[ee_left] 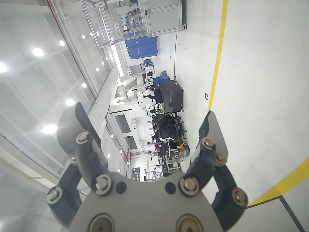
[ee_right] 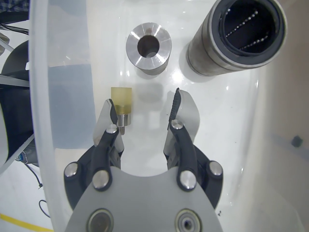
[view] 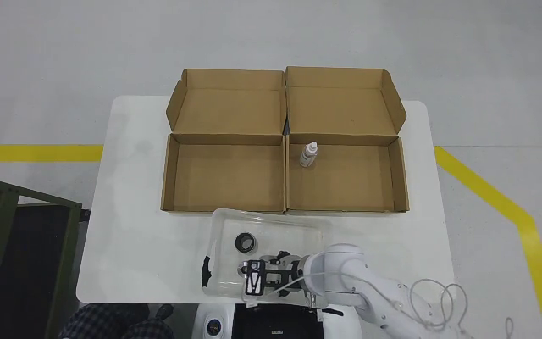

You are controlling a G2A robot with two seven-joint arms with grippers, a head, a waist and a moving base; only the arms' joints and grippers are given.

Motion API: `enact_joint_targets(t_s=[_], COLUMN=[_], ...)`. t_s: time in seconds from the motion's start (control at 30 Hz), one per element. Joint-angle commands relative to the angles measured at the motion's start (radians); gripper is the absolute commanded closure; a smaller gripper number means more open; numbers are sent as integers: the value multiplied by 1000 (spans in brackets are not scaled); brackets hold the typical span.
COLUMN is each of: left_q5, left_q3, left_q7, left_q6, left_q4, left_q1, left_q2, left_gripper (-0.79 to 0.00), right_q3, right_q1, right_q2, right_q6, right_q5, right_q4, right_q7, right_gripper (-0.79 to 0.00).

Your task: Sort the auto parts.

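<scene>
Clear tray point(view: 217, 222) sits at the near edge of the worktop point(view: 135, 212), about midway along it. Beyond it, mid-worktop, two open cardboard boxes stand side by side with flaps up: left box point(view: 224, 174), right box point(view: 347, 178). They probably stand that way so each can take one kind of part.

A small bottle point(view: 308, 154) stands upright in the right box, near the wall it shares with the left box. The left box holds nothing visible.

Right pincer point(ee_right: 144, 97) is down inside the tray with its jaws apart. An amber-capped stud point(ee_right: 122, 105) lies on the tray floor between the jaws, against one finger, with the other jaw well off it. The threaded end points back toward the wrist. The jaws straddle the stud across its width, which looks like a set-up for closing on it. It is not yet gripped.

Just past the fingertips a steel bushing point(ee_right: 148, 49) stands on end. Beside it is a larger linear bearing point(ee_right: 236, 32), also bore-up. Neither is touched.

Left pincer point(ee_left: 144, 109) is spread and empty, turned toward the hall, apparently parked out of the way.

Sorting looks early, with three parts left in the tray.
</scene>
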Motion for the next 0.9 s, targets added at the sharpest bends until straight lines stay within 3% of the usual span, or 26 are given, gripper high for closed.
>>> enact_joint_targets(t_s=[0.0, 0.3, 0.43, 0.6, 0.87], left_q5=[0, 0, 0, 0, 0], left_q3=[0, 0, 0, 0, 0], left_q7=[0, 0, 0, 0, 0], left_q6=[0, 0, 0, 0, 0], left_q4=[0, 0, 0, 0, 0], left_q1=[0, 0, 0, 0, 0], left_q2=[0, 0, 0, 0, 0], left_gripper=[-785, -785, -785, -785, -785], right_q3=[-2, 47, 68, 56, 20], right_q1=[0, -43, -75, -86, -55], right_q2=[-1, 14, 24, 25, 9], right_q6=[6, 73, 42, 31, 60], right_q5=[-10, -106, -100, -120, -141], right_q4=[-3, -68, -90, -78, -28], right_q7=[-6, -53, -61, -56, -50], right_gripper=[-391, -477, -493, -566, -557])
